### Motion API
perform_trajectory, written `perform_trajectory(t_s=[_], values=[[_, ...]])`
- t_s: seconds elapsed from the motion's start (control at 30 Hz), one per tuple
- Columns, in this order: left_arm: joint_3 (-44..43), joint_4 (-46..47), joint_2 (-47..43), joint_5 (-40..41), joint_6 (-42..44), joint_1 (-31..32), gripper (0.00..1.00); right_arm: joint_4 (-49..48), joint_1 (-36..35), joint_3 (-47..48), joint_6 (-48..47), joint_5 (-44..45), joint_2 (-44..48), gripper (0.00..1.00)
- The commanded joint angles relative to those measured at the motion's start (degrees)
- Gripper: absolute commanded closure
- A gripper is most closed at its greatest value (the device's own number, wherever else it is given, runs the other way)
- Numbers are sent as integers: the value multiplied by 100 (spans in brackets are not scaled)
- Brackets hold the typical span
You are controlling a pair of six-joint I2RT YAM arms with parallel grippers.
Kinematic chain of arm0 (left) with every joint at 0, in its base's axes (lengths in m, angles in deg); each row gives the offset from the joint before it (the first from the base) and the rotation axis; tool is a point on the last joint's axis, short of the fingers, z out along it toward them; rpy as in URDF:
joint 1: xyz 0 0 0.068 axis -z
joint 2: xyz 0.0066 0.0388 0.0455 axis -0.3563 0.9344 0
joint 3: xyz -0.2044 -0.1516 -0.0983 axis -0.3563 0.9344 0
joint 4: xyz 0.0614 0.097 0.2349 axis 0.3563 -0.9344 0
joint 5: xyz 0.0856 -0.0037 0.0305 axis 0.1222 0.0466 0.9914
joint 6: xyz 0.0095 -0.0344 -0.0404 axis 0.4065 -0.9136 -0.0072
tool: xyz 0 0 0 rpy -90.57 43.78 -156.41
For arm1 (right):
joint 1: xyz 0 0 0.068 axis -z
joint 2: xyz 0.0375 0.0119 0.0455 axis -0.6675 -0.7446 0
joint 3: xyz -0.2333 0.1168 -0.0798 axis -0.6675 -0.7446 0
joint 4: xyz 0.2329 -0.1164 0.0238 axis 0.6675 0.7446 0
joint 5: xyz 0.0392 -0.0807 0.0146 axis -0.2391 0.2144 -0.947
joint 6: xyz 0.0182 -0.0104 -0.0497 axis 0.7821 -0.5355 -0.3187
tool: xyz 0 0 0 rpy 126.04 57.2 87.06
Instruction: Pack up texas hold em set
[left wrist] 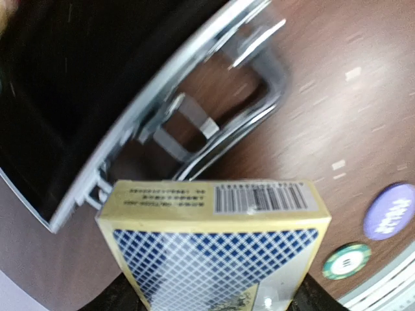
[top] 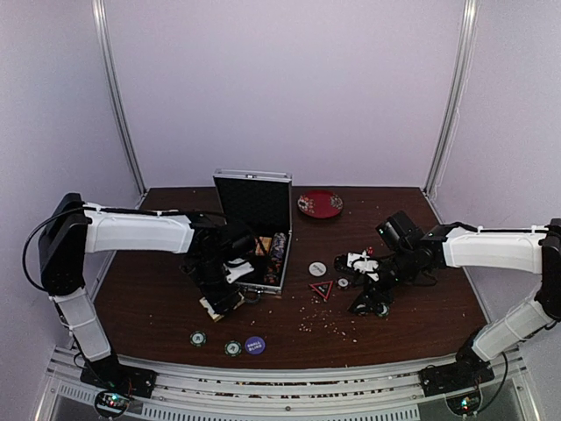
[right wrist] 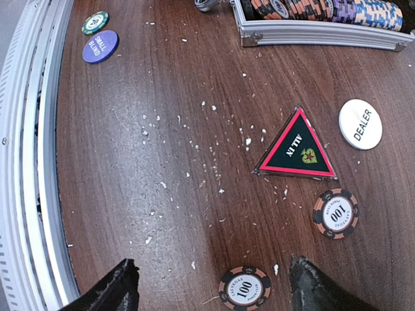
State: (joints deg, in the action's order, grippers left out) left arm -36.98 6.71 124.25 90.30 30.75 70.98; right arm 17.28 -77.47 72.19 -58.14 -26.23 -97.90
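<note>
The silver square aluminium case (top: 254, 200) stands open on the dark wooden table (top: 421, 324) with its lid upright. Rows of round poker chips (right wrist: 324, 10) are already laid in its right-hand side, so the packing is judged partly done.

A blue-lattice card deck (left wrist: 214, 249) in a gold-edged box is held between the left fingers (left wrist: 316, 299), just in front of the case handle (left wrist: 249, 110). They appear closed on its sides. The right fingers (right wrist: 117, 288) are spread apart with nothing gripped, above an orange-and-black hundred chip (right wrist: 245, 288) lying on the table.

Loose items remain to be gathered:
- a second hundred chip (right wrist: 336, 213)
- the black-and-red triangular ALL IN marker (right wrist: 297, 146)
- the white round DEALER button (right wrist: 360, 124)
- the purple round SMALL BLIND button (right wrist: 100, 46)
- two green chips (top: 198, 338) near the front edge

The deck must also be stowed and the lid shut.

Several things are hidden or unclear:
- The left half of the case is covered by the left arm in the top view, so its contents cannot be told.
- Neither a second deck nor the dice can be made out with confidence.
- Where the left fingers meet the deck is cut off at the bottom of the left wrist view, which is also blurred.
- Whether the deck is lifted or rests on the table cannot be told.
</note>
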Motion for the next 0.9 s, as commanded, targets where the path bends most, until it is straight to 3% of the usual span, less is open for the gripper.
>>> perform_trajectory(t_s=[0.0,0.2,0.4,0.63,0.87], values=[[-585,132,-186,887,671,494,37,88,25,115,-51,-172,-41,20],[-581,1221,-368,1948,2009,500,36,167,26,126,-82,-310,-54,20],[-128,2715,-633,1803,3630,376,32,181,26,124,-74,-337,-45,20],[-485,2540,-90,1600,4680,83,30,170,27,109,-109,-189,-2,20],[-727,2472,375,1611,5069,-126,30,165,21,67,-143,-107,59,20]])
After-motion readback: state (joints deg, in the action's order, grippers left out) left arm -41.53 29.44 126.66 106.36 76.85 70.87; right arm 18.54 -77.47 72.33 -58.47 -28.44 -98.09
